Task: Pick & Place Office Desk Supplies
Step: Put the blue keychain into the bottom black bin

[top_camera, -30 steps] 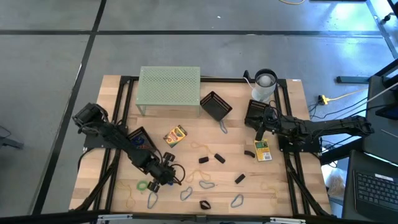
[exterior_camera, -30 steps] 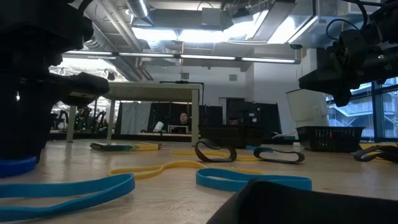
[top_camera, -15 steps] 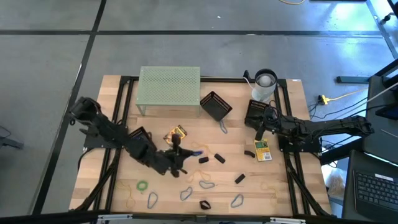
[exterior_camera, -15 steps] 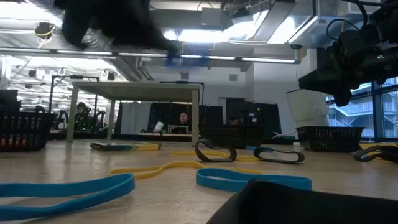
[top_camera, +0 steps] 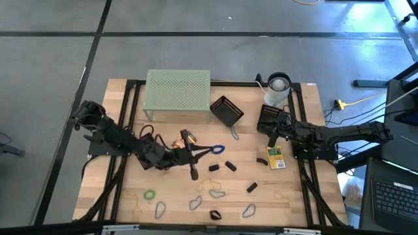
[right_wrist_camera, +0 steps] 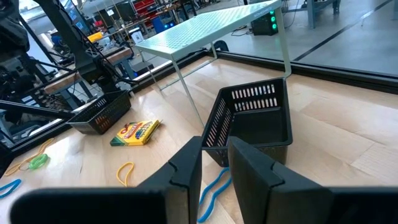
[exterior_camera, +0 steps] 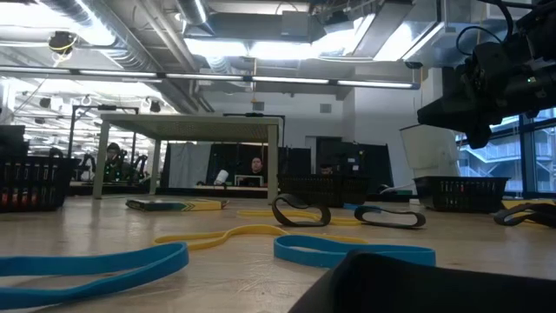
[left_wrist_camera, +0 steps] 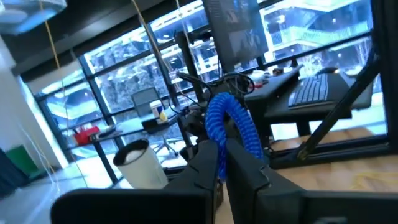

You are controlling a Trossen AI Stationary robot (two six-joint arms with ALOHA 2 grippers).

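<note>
My left gripper (top_camera: 204,151) hovers over the table's middle, shut on a blue loop (top_camera: 216,149) that also shows in the left wrist view (left_wrist_camera: 227,121). Part of one yellow-green crayon box (top_camera: 185,139) lies under that arm; the other crayon box (top_camera: 276,158) lies flat at the right. A green loop (top_camera: 149,194), blue rubber bands (top_camera: 194,203), black bands (top_camera: 230,166) and tan rubber bands (top_camera: 137,210) lie flat on the near half of the table. My right gripper (top_camera: 270,128) waits at the right beside a black basket (top_camera: 268,117), its fingers (right_wrist_camera: 186,168) a little apart with nothing between them. My left gripper pinches the blue loop between its two fingers at one end (left_wrist_camera: 219,154). The fingers lie about level and point toward the table's right. The rest of the loop stands out beyond the fingertips, lifted clear of the table.
A pale green perforated stand (top_camera: 177,91) stands at the far side, with a black basket (top_camera: 226,111) beside it and a white cup (top_camera: 277,88) at the far right. Another black basket (top_camera: 145,143) sits under the left arm. More blue loops (exterior_camera: 347,252) lie near the front edge.
My left gripper has risen from the near left of the table and gone toward the far right, tipping from pointing down to about level. The blue loop went up with it and now hangs clear of the table. The gripper has left the low view.
</note>
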